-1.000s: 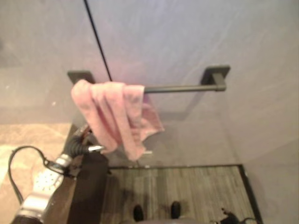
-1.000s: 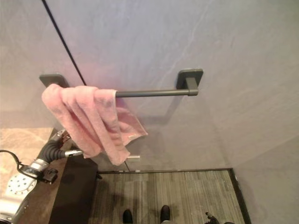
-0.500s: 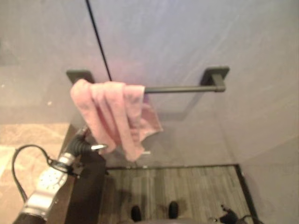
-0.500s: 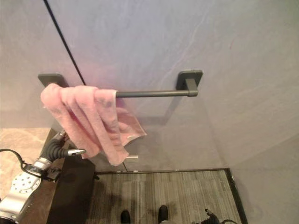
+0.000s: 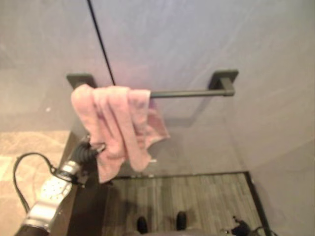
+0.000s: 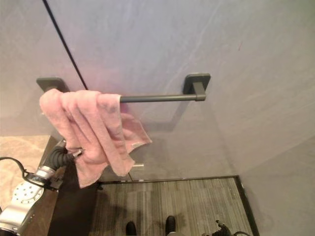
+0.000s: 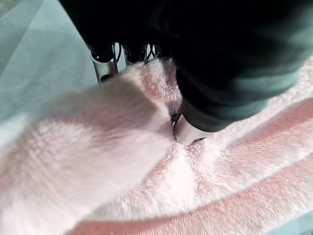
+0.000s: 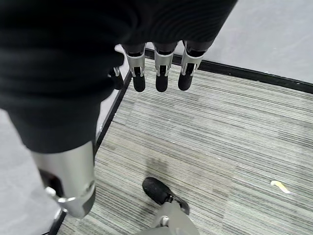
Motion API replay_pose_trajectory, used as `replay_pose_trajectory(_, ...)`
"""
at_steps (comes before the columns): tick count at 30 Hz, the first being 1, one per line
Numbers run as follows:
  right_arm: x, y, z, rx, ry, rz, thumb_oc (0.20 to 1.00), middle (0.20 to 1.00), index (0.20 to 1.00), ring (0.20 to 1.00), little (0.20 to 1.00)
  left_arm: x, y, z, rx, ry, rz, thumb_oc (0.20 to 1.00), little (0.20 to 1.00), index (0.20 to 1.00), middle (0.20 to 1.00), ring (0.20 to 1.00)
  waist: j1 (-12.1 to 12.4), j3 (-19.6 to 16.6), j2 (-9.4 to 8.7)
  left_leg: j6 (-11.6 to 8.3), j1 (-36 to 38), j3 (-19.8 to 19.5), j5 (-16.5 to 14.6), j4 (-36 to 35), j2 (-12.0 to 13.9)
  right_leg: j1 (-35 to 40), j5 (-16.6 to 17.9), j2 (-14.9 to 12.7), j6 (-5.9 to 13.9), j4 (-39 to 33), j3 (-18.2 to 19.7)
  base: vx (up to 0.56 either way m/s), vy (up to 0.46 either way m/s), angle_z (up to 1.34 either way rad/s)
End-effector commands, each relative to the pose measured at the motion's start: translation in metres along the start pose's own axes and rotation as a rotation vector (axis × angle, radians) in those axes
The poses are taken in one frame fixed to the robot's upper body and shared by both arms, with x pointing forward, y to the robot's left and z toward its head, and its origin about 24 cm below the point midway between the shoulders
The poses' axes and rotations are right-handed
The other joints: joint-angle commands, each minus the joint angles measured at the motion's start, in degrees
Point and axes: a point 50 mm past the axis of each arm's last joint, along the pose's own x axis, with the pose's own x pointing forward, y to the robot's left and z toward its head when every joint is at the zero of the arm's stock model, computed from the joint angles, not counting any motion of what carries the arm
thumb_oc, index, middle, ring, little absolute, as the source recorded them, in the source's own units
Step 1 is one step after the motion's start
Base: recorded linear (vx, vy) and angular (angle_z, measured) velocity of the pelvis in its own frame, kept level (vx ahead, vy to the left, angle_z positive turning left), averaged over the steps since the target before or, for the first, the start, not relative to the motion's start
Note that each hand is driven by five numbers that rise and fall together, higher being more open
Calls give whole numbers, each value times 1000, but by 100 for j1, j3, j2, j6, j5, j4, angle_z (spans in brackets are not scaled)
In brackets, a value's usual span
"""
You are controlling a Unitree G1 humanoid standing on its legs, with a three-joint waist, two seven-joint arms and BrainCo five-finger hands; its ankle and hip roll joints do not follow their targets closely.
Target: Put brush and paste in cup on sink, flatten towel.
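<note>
A pink towel [image 5: 115,123] hangs bunched over the left end of a dark wall bar [image 5: 187,93]. My left hand [image 5: 88,150] reaches up from the lower left to the towel's lower edge. In the left wrist view its thumb [image 7: 188,132] presses into the pink pile [image 7: 146,186] and its fingers [image 7: 104,66] go behind a fold, pinching the cloth. A flap of towel [image 6: 86,172] hangs below that hand. My right hand [image 8: 156,73] hangs over the floor with relaxed fingers, holding nothing.
A brown stone counter [image 5: 19,147] lies at the lower left, with a dark cabinet side [image 5: 91,206] beside it. Grey striped flooring [image 5: 197,196] runs along the foot of the grey wall. The bar's right half is bare.
My left hand has taken hold of the towel's lower left part, and a flap now hangs down below the hand. The view has shifted slightly.
</note>
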Motion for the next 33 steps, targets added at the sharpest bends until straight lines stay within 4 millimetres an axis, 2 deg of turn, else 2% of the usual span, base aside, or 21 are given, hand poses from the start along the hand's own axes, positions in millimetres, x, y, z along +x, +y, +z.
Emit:
replay_pose_trajectory(1, 3, -5, 13, 37, -49, -31, 1000, 1000, 1000, 1000, 1000, 10, 11, 25, 49, -136, 34, 200, 200, 200, 200, 200, -76, -102, -200, -33, 117, 193, -471, 84, 339, -85, 222, -565, 512, 28, -51, 0, 0, 0)
replay_pose_trajectory(2, 4, -7, 22, 54, -94, -36, 1000, 1000, 1000, 1000, 1000, 10, 12, 25, 58, -132, 33, 200, 200, 200, 200, 200, -77, -106, -197, -32, 126, 196, -470, 84, 339, -82, 224, -564, 512, 28, -32, 0, 0, 0)
replay_pose_trajectory(3, 4, -7, 22, 54, -94, -36, 1000, 1000, 1000, 1000, 1000, 10, 12, 25, 58, -132, 33, 200, 200, 200, 200, 200, -77, -105, -197, -32, 126, 196, -470, 84, 339, -81, 224, -564, 512, 28, -32, 0, 0, 0)
replay_pose_trajectory(4, 5, -12, 38, 81, -170, -47, 1000, 1000, 1000, 1000, 1000, 9, 13, 25, 60, -131, 37, 200, 200, 200, 200, 200, -88, -112, -189, -31, 139, 206, -469, 84, 339, -75, 223, -564, 514, 28, -27, 0, 0, 0)
replay_pose_trajectory(5, 5, -12, 38, 81, -170, -47, 1000, 1000, 1000, 1000, 1000, 9, 13, 25, 59, -131, 37, 200, 200, 200, 200, 200, -88, -111, -188, -32, 140, 206, -469, 84, 339, -74, 222, -564, 515, 28, -27, -20, -2, -4)
replay_pose_trajectory(7, 2, -21, 67, 119, -309, -54, 1000, 1000, 1000, 1000, 1000, 8, 14, 23, 63, -122, 36, 200, 200, 200, 200, 200, -103, -117, -188, -31, 157, 223, -464, 84, 338, -62, 223, -566, 514, 28, -18, -18, -3, -5)
replay_pose_trajectory(8, 2, -21, 67, 119, -309, -54, 1000, 1000, 1000, 1000, 1000, 8, 14, 23, 63, -122, 36, 200, 200, 200, 200, 200, -103, -117, -188, -31, 157, 223, -464, 84, 338, -62, 223, -566, 514, 28, -18, 0, 0, 0)
replay_pose_trajectory(9, -1, -24, 82, 126, -380, -50, 1000, 1000, 1000, 1000, 1000, 8, 15, 22, 62, -121, 39, 200, 200, 200, 200, 200, -112, -123, -189, -30, 165, 228, -464, 84, 338, -57, 224, -568, 514, 28, -10, -18, -5, -3)
replay_pose_trajectory(10, -10, -30, 105, 138, -506, -30, 1000, 1000, 1000, 1000, 1000, 8, 17, 21, 67, -112, 41, 200, 200, 200, 200, 200, -125, -129, -204, -27, 186, 244, -466, 84, 340, -47, 221, -569, 517, 28, -4, 0, 0, 0)
replay_pose_trajectory(11, -10, -30, 105, 138, -505, -30, 1000, 1000, 1000, 1000, 1000, 8, 17, 21, 67, -112, 41, 200, 200, 200, 200, 200, -123, -129, -202, -27, 188, 244, -467, 84, 340, -45, 221, -569, 517, 28, -4, 0, 0, 0)
replay_pose_trajectory(13, -29, -36, 141, 133, -695, 21, 1000, 1000, 1000, 1000, 1000, 9, 17, 19, 73, -98, 41, 200, 200, 200, 200, 200, -118, -137, -227, -21, 226, 268, -473, 84, 334, -19, 221, -571, 524, 28, 8, 0, 0, 0)
replay_pose_trajectory(14, -29, -36, 141, 133, -694, 21, 1000, 1000, 1000, 1000, 1000, 9, 17, 18, 72, -98, 41, 200, 200, 200, 200, 200, -116, -135, -225, -21, 231, 269, -474, 84, 334, -14, 220, -571, 525, 28, 9, 0, 0, 0)
replay_pose_trajectory(16, -47, -42, 171, 113, -845, 59, 1000, 1000, 1000, 1000, 1000, 10, 17, 18, 67, -96, 48, 200, 200, 200, 200, 200, -83, -141, -247, -16, 280, 300, -476, 84, 330, 19, 218, -573, 532, 28, 15, -30, -1, -7)
replay_pose_trajectory(18, -58, -44, 192, 78, -932, 89, 1000, 1000, 1000, 1000, 1000, 13, 18, 19, 70, -97, 45, 200, 200, 200, 200, 200, -58, -138, -260, -10, 303, 312, -474, 84, 330, 30, 223, -577, 532, 28, 23, -40, -1, -6)
replay_pose_trajectory(20, -62, -46, 201, 68, -963, 92, 1000, 1000, 1000, 1000, 1000, 15, 18, 20, 70, -100, 47, 200, 200, 200, 200, 200, -47, -129, -265, -9, 312, 315, -474, 84, 331, 38, 221, -577, 533, 28, 29, -36, 1, -6)
replay_pose_trajectory(21, -67, -47, 212, 65, -1000, 107, 1000, 1000, 1000, 1000, 1000, 17, 18, 21, 70, -104, 49, 200, 200, 200, 200, 200, -28, -114, -273, -6, 322, 312, -467, 84, 328, 45, 228, -582, 530, 28, 39, -61, 8, -6)
replay_pose_trajectory(22, -81, -45, 232, 69, -1086, 160, 1000, 1000, 1000, 1000, 1000, 20, 17, 22, 69, -109, 47, 200, 200, 200, 200, 200, 2, -105, -299, 3, 358, 327, -481, 84, 321, 70, 230, -592, 527, 28, 45, -74, 11, -3)
replay_pose_trajectory(26, -98, -39, 261, 90, -1175, 267, 1000, 1000, 1000, 1000, 1000, 23, 18, 20, 69, -94, 61, 200, 200, 200, 200, 200, 85, -96, -339, 38, 463, 376, -522, 84, 292, 131, 245, -605, 540, 28, 88, -30, 12, -5)
replay_pose_trajectory(27, -98, -39, 261, 90, -1175, 268, 1000, 1000, 1000, 1000, 1000, 23, 18, 20, 69, -94, 62, 200, 200, 200, 200, 200, 86, -90, -339, 38, 468, 380, -524, 84, 292, 134, 246, -605, 540, 28, 91, -42, 33, -3)
replay_pose_trajectory(28, -107, -33, 276, 119, -1212, 343, 1000, 1000, 1000, 1000, 1000, 23, 19, 19, 65, -85, 68, 200, 200, 200, 200, 200, 146, -86, -370, 63, 527, 417, -545, 84, 268, 167, 270, -631, 548, 28, 104, -33, 26, -7)
replay_pose_trajectory(33, -117, -22, 298, 130, -1253, 421, 1000, 1000, 1000, 1000, 1000, 25, 21, 19, 62, -77, 79, 200, 200, 200, 200, 200, 230, -64, -415, 86, 558, 432, -553, 84, 242, 185, 312, -662, 564, 28, 94, -33, 17, -8)
